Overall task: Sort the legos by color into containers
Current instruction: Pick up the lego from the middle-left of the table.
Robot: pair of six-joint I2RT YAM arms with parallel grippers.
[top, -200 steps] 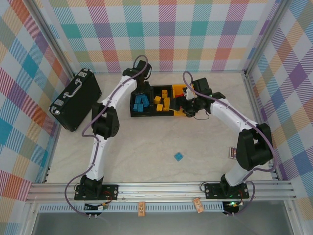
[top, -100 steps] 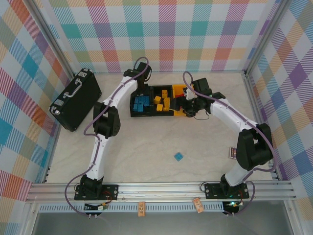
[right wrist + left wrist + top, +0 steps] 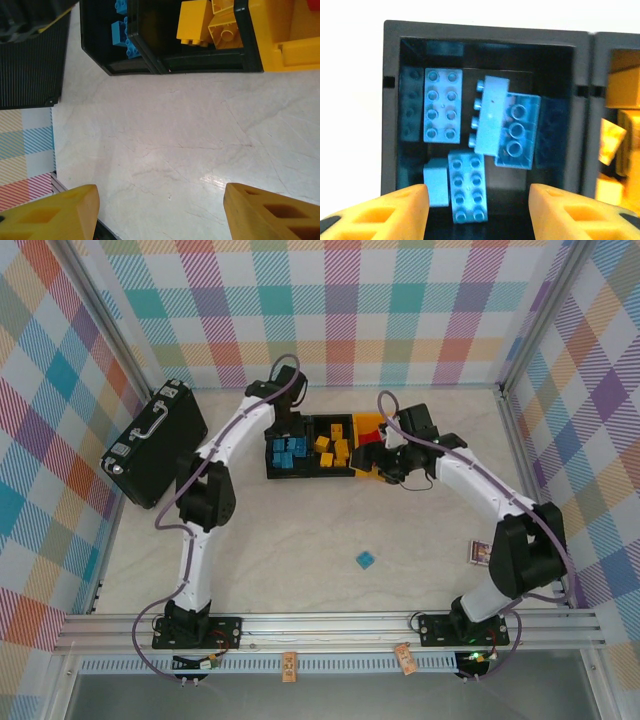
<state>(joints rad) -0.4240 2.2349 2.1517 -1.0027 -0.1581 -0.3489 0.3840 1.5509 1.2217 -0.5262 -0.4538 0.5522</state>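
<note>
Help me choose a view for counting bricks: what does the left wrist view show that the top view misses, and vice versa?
Left wrist view: close detail of the blue legos in the black bin, studs countable, plus a tipped lego lying on its side. Top view: the stray blue lego on the table, the black case, the yellow bin. Shared: that blue-filled bin and the yellow legos next door.

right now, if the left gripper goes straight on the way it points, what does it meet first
Probably the studs-up blue brick lying low in the black bin: the left gripper, jaws open, points straight down into that bin. Depth is unclear.
</note>
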